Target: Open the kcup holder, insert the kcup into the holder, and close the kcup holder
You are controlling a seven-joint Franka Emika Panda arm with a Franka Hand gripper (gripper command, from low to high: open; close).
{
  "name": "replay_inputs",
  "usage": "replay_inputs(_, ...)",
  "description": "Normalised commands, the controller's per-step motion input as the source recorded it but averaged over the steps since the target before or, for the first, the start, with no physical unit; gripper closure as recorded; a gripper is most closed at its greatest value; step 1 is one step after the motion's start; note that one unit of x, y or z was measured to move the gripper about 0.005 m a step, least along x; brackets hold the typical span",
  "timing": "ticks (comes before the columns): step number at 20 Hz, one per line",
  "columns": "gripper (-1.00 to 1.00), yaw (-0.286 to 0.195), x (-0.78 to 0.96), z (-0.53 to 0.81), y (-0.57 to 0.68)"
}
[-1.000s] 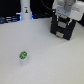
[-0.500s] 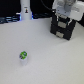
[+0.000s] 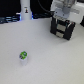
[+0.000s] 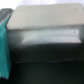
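The kcup holder (image 3: 64, 30), a black boxy unit with two stacked fronts, stands at the back on the exterior view's right. My white gripper (image 3: 63, 18) hangs right over its top, close to it or touching; the frames do not show whether it is open. The wrist view is blurred and filled by the holder (image 4: 45, 50), with its pale top and dark front. The kcup (image 3: 22, 55), a small white pod with a green top, sits alone on the white table, far toward the exterior view's left and front, well apart from the gripper.
A white robot arm's base column with a dark mark stands at the back on the exterior view's left, in front of dark equipment (image 3: 9, 19). A teal shape (image 4: 4, 45) shows at one edge of the wrist view. The white table (image 3: 50, 60) spreads between kcup and holder.
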Motion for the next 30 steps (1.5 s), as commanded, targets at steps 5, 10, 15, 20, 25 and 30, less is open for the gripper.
replay_inputs(5, 1.00, -0.073, 0.94, 0.08, -0.30)
replay_inputs(10, 1.00, -0.073, 0.93, 0.11, -0.30)
replay_inputs(15, 1.00, -0.073, 0.91, 0.12, -0.32)
replay_inputs(20, 1.00, -0.074, 0.87, 0.13, -0.35)
replay_inputs(25, 1.00, -0.071, 0.81, 0.11, -0.43)
replay_inputs(30, 1.00, -0.071, 0.78, 0.10, -0.48)
